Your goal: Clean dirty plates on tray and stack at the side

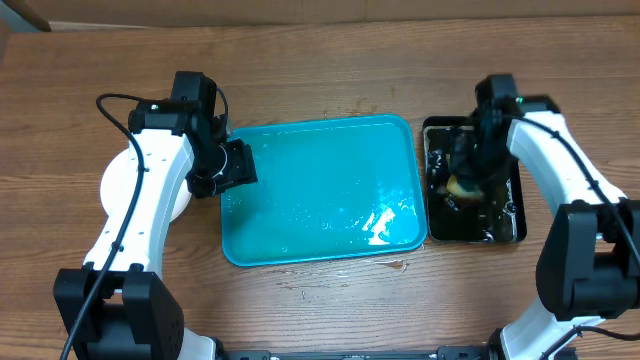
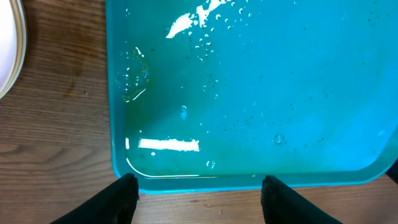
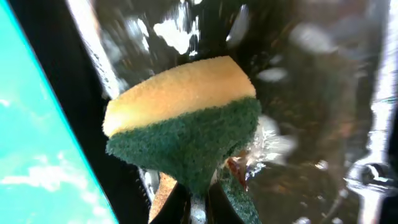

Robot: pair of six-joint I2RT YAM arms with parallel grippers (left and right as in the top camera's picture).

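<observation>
Plates [image 1: 112, 190] lie left of the tray [image 1: 320, 190]; sponge [image 3: 186, 124] in narrower tray [image 1: 505, 232] right.

The overhead camera looks straight down on the whole table [image 1: 320, 60], with the arm bases at 6 o'clock. The left wrist camera faces down, close over the tray [image 2: 249, 93], with a plate [image 2: 9, 43] at 10 o'clock. The right wrist camera sits very near a sponge [image 3: 186, 118] over the black tray [image 3: 311, 74], and shares the tray's turquoise at 8 o'clock.
</observation>
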